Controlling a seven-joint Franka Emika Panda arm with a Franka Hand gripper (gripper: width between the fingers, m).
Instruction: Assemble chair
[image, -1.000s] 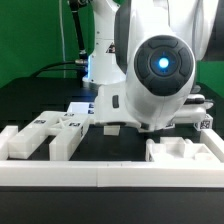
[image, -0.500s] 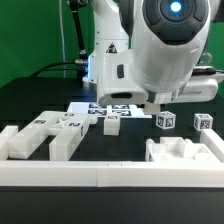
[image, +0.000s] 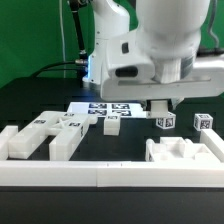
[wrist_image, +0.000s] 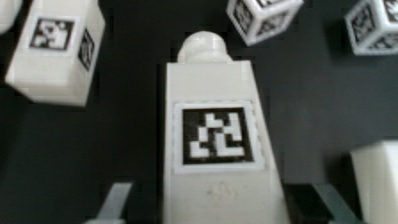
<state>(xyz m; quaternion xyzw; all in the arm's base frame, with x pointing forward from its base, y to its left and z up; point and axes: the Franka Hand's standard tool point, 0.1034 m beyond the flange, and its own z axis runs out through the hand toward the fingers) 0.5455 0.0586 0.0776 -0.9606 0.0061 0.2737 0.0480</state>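
Post is gripped near one end, on its flat sides, by the closed pincer, over the worktop beside two tagged cubes. Judged rigid, light, smooth plastic: slipping is possible, so flat sides are preferred.

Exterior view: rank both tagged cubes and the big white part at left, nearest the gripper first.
From the gripper, shut on a post:
1. Inner cube, right beside it.
2. Outer cube, exterior view's right.
3. Big white part, exterior view's left.
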